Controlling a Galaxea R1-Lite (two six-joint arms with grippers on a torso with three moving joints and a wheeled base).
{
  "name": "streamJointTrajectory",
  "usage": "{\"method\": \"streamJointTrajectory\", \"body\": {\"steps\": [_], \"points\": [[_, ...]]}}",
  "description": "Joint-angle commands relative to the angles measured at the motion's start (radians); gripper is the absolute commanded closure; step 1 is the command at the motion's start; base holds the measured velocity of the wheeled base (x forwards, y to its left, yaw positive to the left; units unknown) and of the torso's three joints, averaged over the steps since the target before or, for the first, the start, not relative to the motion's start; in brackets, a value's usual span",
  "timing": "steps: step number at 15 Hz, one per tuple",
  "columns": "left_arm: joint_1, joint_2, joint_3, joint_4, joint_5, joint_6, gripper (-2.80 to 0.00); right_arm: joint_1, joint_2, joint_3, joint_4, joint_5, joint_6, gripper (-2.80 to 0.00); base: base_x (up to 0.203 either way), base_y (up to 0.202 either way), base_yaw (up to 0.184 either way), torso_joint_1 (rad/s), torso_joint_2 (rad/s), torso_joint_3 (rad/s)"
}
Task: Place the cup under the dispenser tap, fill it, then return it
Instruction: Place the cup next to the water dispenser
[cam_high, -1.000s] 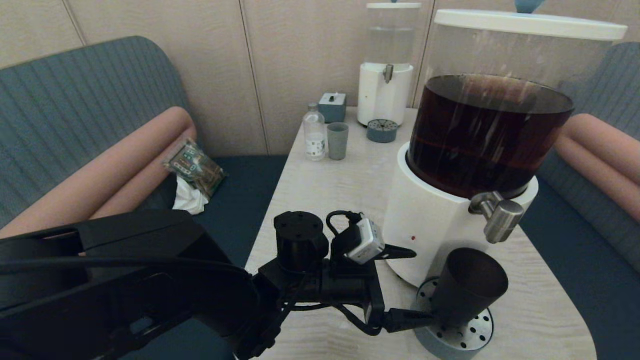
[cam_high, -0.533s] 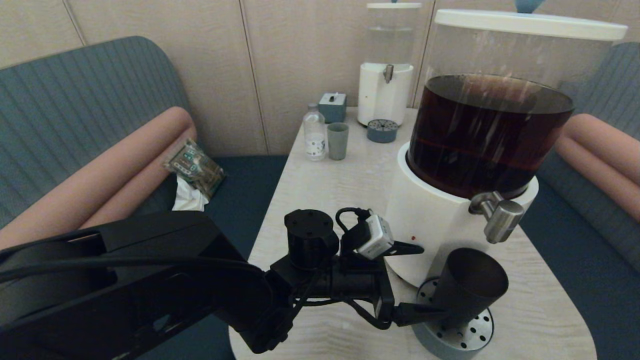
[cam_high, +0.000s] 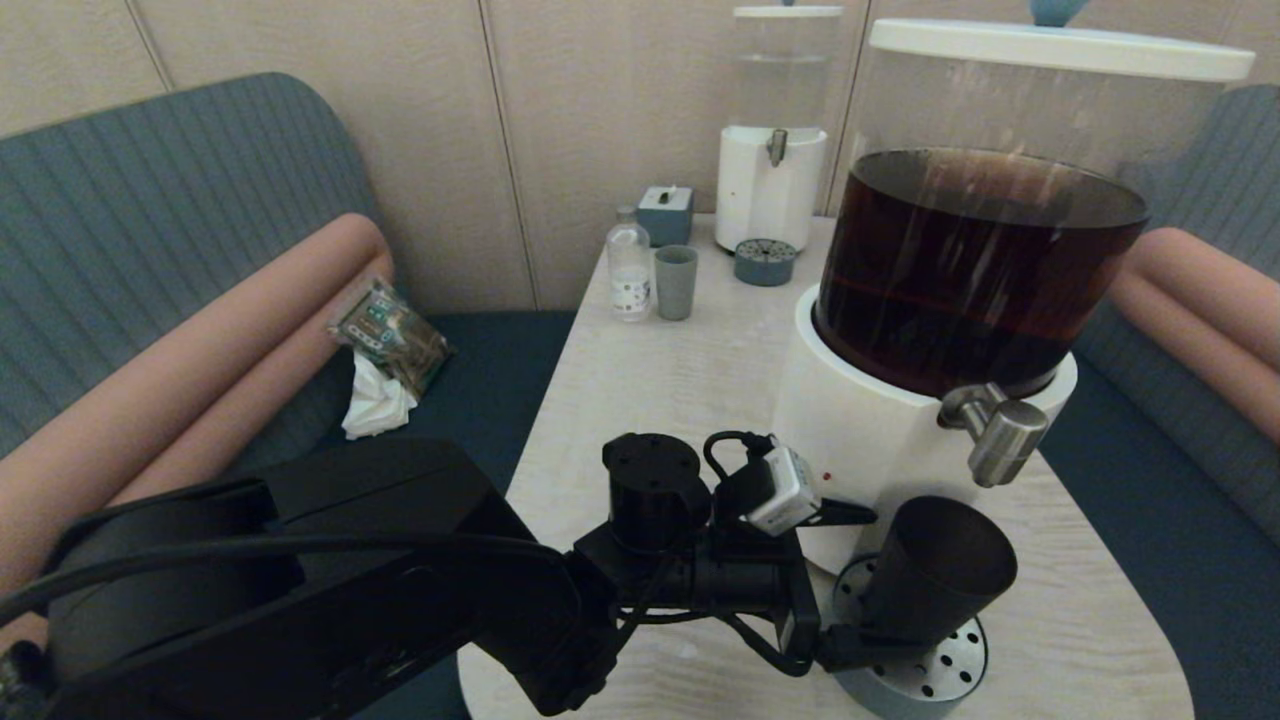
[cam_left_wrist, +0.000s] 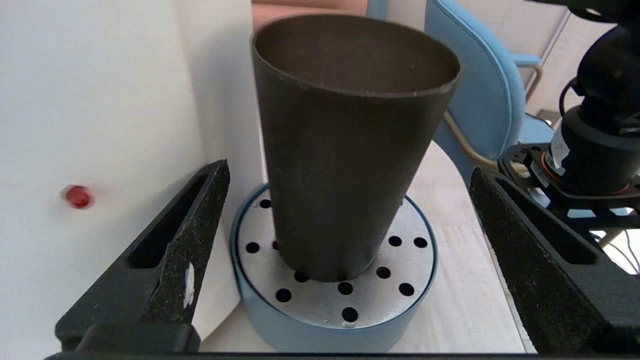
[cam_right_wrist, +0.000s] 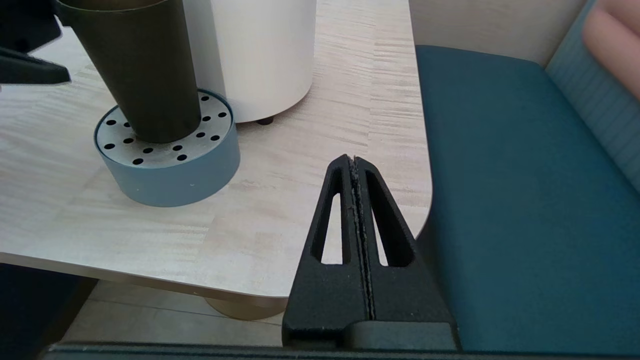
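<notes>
The black cup (cam_high: 930, 580) stands upright on the round perforated drip tray (cam_high: 920, 675), just below the steel dispenser tap (cam_high: 1000, 438) of the big white-based dispenser (cam_high: 870, 450) of dark brown liquid. My left gripper (cam_high: 862, 585) is open at the cup's left side. In the left wrist view its fingers (cam_left_wrist: 200, 215) stand on either side of the cup (cam_left_wrist: 345, 150), with gaps on both sides and no contact. My right gripper (cam_right_wrist: 352, 162) is shut and empty, parked low off the table's near right corner, with the cup (cam_right_wrist: 145, 75) and tray (cam_right_wrist: 170, 175) ahead of it.
At the table's far end stand a smaller clear-liquid dispenser (cam_high: 770, 190), its small tray (cam_high: 765, 262), a grey-green cup (cam_high: 675, 282), a bottle (cam_high: 629, 268) and a small box (cam_high: 665, 213). Blue benches flank the table; a packet (cam_high: 390, 335) lies on the left one.
My left arm has moved right and slightly down toward the cup, bringing its open fingers up alongside it. The cup and the right gripper have not moved.
</notes>
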Motion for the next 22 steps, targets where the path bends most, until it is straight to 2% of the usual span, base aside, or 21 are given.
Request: {"method": "streamJointTrajectory", "body": {"steps": [1, 14, 22], "points": [[-0.002, 0.012, -0.003, -0.006, -0.004, 0.0, -2.8, 0.0, -0.001, 0.009, -0.001, 0.0, -0.002, 0.0, 0.0, 0.0, 0.0, 0.0, 0.0, 0.0], [-0.023, 0.047, -0.054, 0.008, -0.006, -0.003, -2.8, 0.0, -0.001, 0.009, -0.001, 0.0, 0.0, 0.0, 0.0, 0.0, 0.0, 0.0, 0.0, 0.0], [-0.047, 0.101, -0.152, 0.015, -0.006, -0.009, -2.8, 0.0, -0.001, 0.009, -0.001, 0.001, 0.0, 0.0, 0.0, 0.0, 0.0, 0.0, 0.0, 0.0]]}}
